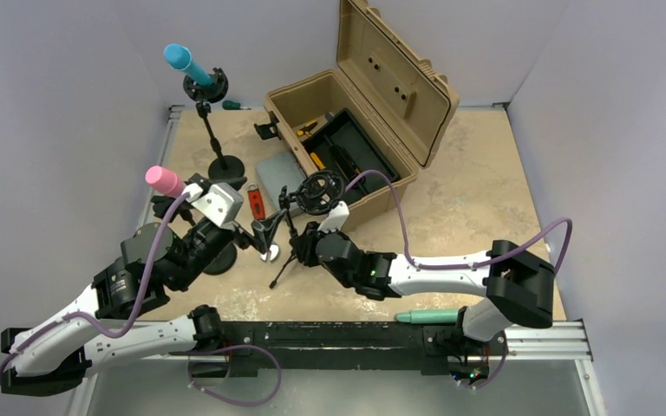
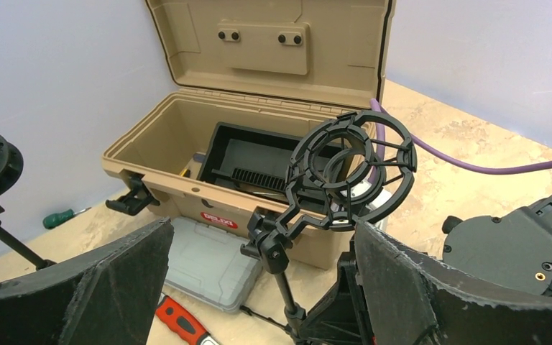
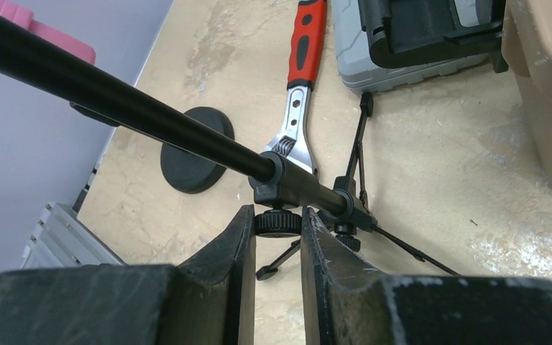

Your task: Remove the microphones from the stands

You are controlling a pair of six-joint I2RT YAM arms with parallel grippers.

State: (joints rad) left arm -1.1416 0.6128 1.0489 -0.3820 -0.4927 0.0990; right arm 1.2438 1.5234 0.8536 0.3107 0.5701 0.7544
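— Item: green microphone (image 1: 427, 316)?
— Lying at the tabletop's (image 1: 486, 173) near edge, by the right arm's base (image 1: 484, 322). Tripod stand (image 3: 296, 188): shock mount (image 2: 296, 172) empty.
— Hands?
— Right hand (image 3: 277, 220) pinching the stand's knob (image 3: 277, 226); left hand (image 2: 262, 282) spread wide.

Plain pale lavender walls (image 1: 69, 87) box in the beige mottled stone-look tabletop (image 1: 468, 191) from 9 round to 3 o'clock, black metal rail (image 1: 338, 334) at 6. Lighting's soft and even.

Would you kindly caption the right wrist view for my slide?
Right gripper shut on the stand's knob, red-handled wrench lying beyond.
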